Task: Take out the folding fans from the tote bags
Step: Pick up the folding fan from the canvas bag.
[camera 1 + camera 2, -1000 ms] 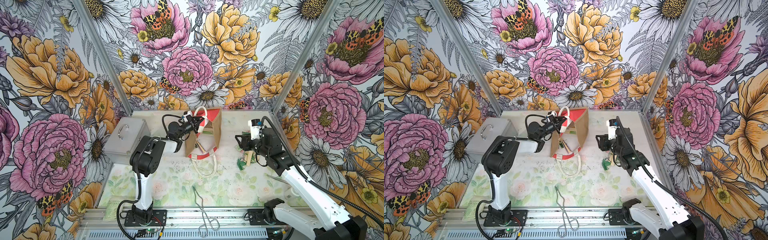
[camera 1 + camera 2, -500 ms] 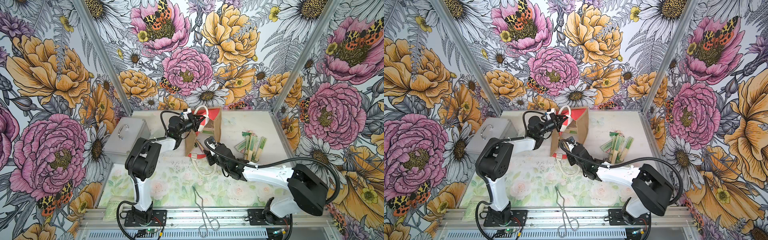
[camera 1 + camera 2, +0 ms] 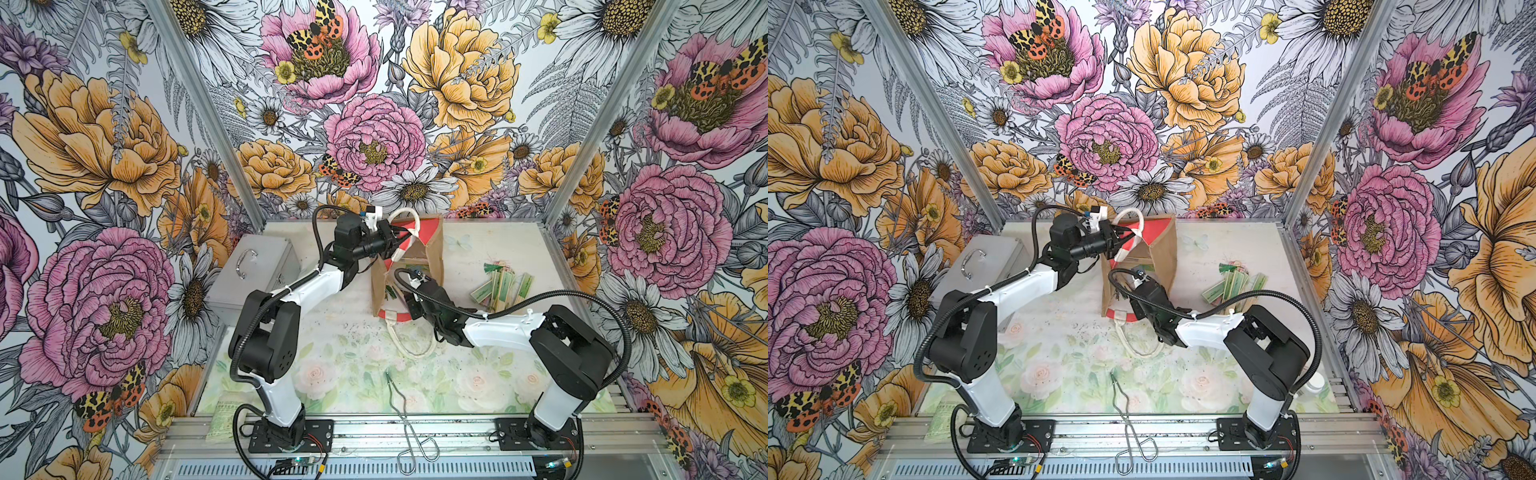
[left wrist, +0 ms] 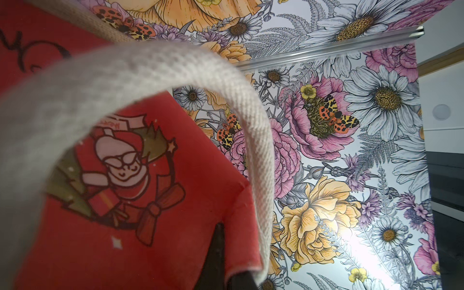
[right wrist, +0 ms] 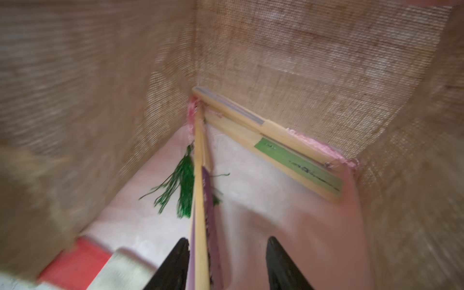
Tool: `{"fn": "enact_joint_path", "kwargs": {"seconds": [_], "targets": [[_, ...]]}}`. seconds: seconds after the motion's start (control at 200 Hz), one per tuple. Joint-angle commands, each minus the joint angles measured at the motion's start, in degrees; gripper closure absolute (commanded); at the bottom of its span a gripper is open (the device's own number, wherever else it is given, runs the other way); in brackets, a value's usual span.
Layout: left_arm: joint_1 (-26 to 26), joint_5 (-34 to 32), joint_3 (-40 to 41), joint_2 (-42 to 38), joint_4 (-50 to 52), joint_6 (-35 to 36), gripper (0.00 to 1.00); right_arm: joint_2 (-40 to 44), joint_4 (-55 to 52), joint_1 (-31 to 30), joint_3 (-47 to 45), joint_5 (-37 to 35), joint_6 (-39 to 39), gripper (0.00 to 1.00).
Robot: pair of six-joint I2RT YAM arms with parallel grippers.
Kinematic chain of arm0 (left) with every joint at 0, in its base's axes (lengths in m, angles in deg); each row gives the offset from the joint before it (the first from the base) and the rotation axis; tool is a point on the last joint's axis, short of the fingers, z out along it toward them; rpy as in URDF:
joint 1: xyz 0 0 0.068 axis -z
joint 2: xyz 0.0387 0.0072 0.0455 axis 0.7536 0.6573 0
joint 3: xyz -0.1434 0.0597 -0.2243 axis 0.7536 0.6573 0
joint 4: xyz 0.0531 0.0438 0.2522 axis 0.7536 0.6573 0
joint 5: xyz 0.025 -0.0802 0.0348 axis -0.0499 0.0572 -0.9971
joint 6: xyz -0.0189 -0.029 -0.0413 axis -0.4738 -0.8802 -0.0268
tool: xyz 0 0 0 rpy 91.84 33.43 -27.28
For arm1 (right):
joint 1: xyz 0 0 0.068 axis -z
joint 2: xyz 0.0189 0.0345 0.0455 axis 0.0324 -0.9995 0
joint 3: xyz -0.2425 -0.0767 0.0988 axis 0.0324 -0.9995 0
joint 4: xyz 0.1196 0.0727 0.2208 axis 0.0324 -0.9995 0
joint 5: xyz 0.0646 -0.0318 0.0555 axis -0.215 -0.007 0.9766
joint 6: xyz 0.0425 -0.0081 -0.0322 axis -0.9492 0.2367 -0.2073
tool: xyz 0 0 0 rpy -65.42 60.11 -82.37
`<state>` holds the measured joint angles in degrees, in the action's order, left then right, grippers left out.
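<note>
Right arm (image 3: 498, 330) swung low into tote bag (image 3: 432, 257), right gripper (image 5: 227, 240) spread astride fan (image 5: 200, 200); left gripper (image 3: 392, 243) pinching bag rim.

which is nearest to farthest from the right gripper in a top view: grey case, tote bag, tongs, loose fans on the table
1. tote bag: the right gripper is inside its mouth.
2. loose fans: lying just right of the bag.
3. tongs: front edge.
4. grey case: far left.
</note>
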<state>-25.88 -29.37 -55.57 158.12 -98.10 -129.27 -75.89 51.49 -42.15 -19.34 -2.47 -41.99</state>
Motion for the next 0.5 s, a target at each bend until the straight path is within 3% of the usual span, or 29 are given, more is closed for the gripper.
{"fn": "enact_joint_path", "kwargs": {"seconds": [0.0,0.12,0.33,0.495], "targets": [[0.30,-2.67,-4.71,-3.47,17.13,15.75,1.00,2.68,1.60,2.57,-0.64,6.00,0.12,0.48],[1.24,-3.38,-8.71,-2.71,26.19,22.07,1.00,2.28,-1.80,3.29,1.29,9.67,2.65,0.47],[2.24,0.73,-8.31,-0.71,25.91,22.50,1.00,0.01,-4.07,3.93,3.25,19.21,3.92,0.45],[2.22,2.95,-6.93,-1.30,24.90,22.15,1.00,-2.16,-2.45,3.93,3.46,20.95,2.85,0.44]]}}
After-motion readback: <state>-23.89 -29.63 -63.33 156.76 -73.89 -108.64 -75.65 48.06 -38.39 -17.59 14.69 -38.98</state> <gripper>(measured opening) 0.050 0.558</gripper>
